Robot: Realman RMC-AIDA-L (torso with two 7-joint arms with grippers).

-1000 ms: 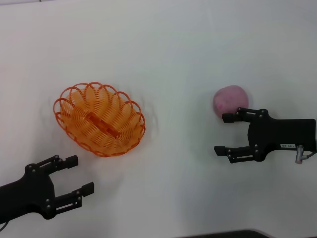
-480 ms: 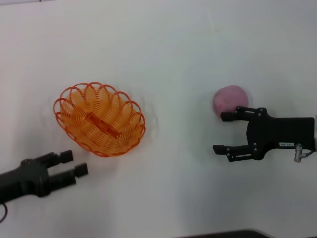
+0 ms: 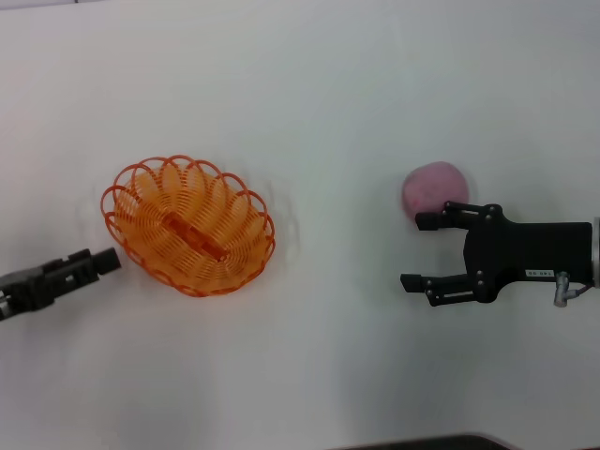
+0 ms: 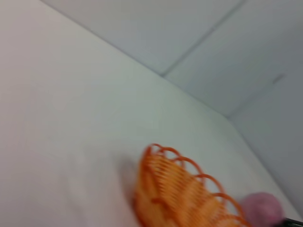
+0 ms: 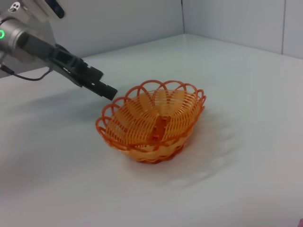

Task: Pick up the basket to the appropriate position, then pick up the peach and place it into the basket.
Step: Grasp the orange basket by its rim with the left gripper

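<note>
The orange wire basket (image 3: 187,225) sits upright on the white table (image 3: 319,103), left of centre. It also shows in the left wrist view (image 4: 184,194) and the right wrist view (image 5: 151,118). My left gripper (image 3: 101,262) is turned on edge, low over the table, its tip just left of the basket's rim; the right wrist view shows it (image 5: 108,90) close to that rim. The pink peach (image 3: 434,188) lies on the table at the right and also shows in the left wrist view (image 4: 262,208). My right gripper (image 3: 413,251) is open and empty, its far finger just beside the peach.
A dark edge (image 3: 431,442) runs along the table's near side. Pale wall panels (image 5: 227,21) stand behind the table in the wrist views. Nothing else lies on the table.
My left gripper has rolled onto its edge and moved up from the near left to the basket's left rim. My right gripper has barely moved.
</note>
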